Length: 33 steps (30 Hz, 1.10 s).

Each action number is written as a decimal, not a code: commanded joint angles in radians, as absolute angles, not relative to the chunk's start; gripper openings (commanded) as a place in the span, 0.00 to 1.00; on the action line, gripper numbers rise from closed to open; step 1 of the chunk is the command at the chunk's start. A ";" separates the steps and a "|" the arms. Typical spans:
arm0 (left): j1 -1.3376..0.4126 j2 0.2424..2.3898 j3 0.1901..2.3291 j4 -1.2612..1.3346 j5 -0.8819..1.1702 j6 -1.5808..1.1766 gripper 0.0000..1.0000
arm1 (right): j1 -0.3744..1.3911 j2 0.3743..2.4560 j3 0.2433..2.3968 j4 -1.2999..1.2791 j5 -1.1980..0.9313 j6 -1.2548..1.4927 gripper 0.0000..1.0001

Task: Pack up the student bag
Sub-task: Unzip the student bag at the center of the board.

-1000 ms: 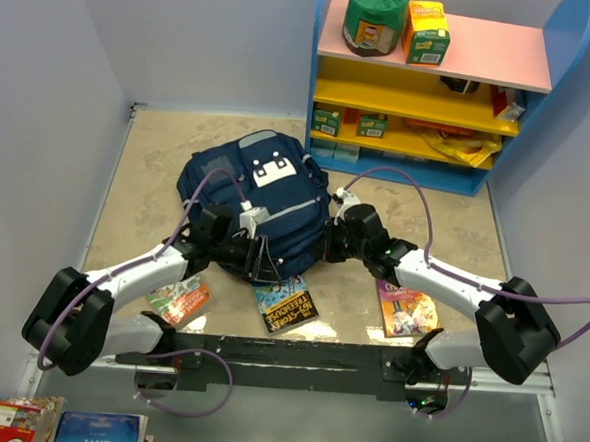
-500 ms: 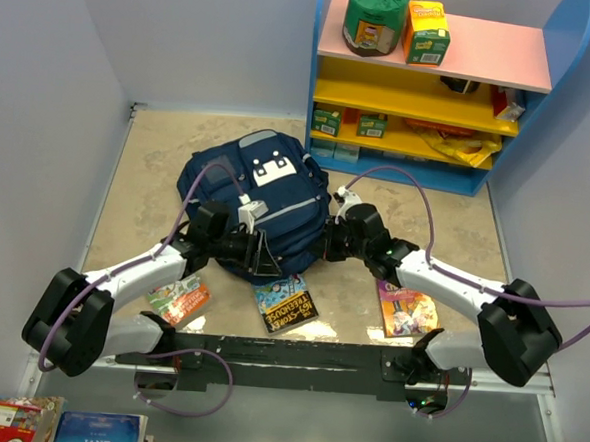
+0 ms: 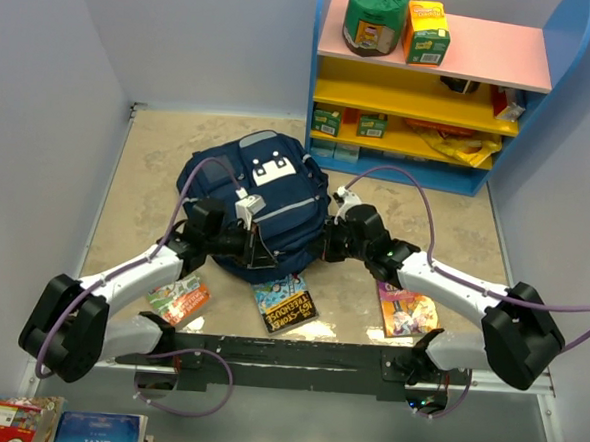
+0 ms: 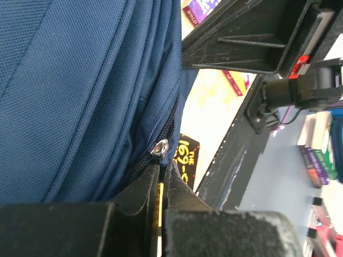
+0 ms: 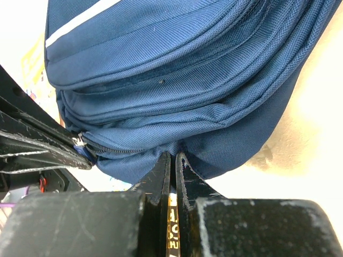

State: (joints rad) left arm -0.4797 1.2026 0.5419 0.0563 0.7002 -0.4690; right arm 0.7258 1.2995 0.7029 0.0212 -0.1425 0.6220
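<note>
A navy blue fabric backpack (image 3: 286, 205) lies on a beige speckled tabletop (image 3: 159, 153) walled in pale grey, a blue shelf unit (image 3: 315, 72) just behind it. At its near edge the left gripper (image 4: 163, 165) is clamped on a silver zip pull (image 4: 159, 145), and the right gripper (image 5: 172, 158) is pinched tight on its fabric.

From where I stand, both arms reach forward from their bases, elbows splayed outward and forearms angling in toward each other, wrists low. The left gripper (image 4: 165, 164) has its jaws pressed together, tips nipping the zipper pull (image 4: 159, 145). The right gripper (image 5: 172, 156) is likewise closed tight, pinching a fold of the student bag (image 5: 177, 80).
</note>
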 commanded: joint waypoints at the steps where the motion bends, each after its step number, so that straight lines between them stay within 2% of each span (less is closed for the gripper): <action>1: -0.462 1.169 0.610 0.022 0.660 -0.350 0.00 | 0.749 1.249 0.721 0.045 -0.169 0.643 0.00; 5: -0.465 1.198 0.731 -0.254 0.637 -0.128 0.00 | 0.746 1.238 0.722 0.015 -0.109 0.627 0.00; 11: -0.495 1.206 0.750 -0.350 0.569 -0.005 0.00 | 0.733 1.187 0.773 -0.037 -0.116 0.633 0.32; 12: -0.505 1.203 0.749 -0.345 0.565 -0.006 0.00 | 0.723 1.175 0.778 -0.044 -0.123 0.653 0.33; 13: -0.506 1.204 0.746 -0.341 0.563 -0.006 0.00 | 0.710 1.166 0.772 -0.034 -0.182 0.678 0.36; 14: -0.508 1.203 0.742 -0.333 0.557 -0.005 0.00 | 0.697 1.163 0.758 -0.005 -0.219 0.749 0.44; 17: -0.515 1.213 0.758 -0.324 0.545 0.021 0.00 | 0.663 1.169 0.712 0.089 -0.357 0.859 0.58; 23: -0.548 1.272 0.822 -0.299 0.526 0.038 0.00 | 0.664 1.230 0.695 0.163 -0.457 0.916 0.65; 33: -0.584 1.296 0.868 -0.324 0.531 0.078 0.00 | 0.655 1.402 0.661 0.189 -0.469 0.896 0.66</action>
